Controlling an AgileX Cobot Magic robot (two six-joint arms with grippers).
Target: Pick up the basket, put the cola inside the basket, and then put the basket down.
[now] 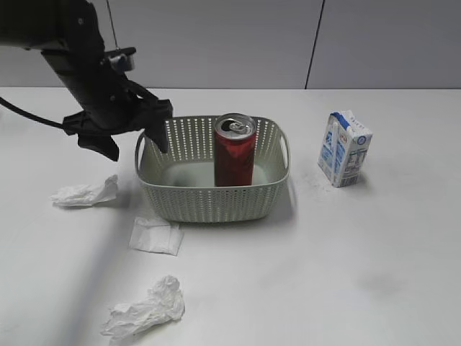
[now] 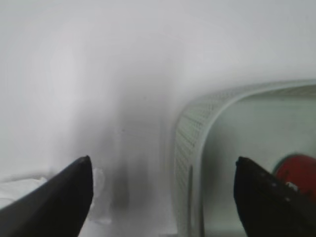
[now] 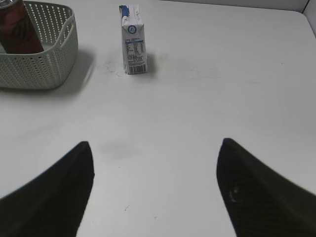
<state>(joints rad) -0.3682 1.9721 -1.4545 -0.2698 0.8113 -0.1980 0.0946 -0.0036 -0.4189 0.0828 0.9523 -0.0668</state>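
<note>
The pale sage-green basket (image 1: pixel 213 194) stands on the white table, and the red cola can (image 1: pixel 235 153) stands upright inside it. My left gripper (image 1: pixel 137 146) is open, its fingers straddling the basket's left wall by the handle, one finger inside and one outside. In the left wrist view the basket wall (image 2: pixel 190 148) runs between the fingers of the left gripper (image 2: pixel 163 170), with the cola (image 2: pixel 296 170) at the right. My right gripper (image 3: pixel 154 148) is open and empty over bare table, out of the exterior view. The basket (image 3: pixel 44 69) and cola (image 3: pixel 19 29) show at its far left.
A blue-and-white milk carton (image 1: pixel 344 148) stands right of the basket, also in the right wrist view (image 3: pixel 133 40). Crumpled tissues lie left (image 1: pixel 85 192), front-left (image 1: pixel 155 236) and near the front edge (image 1: pixel 146 308).
</note>
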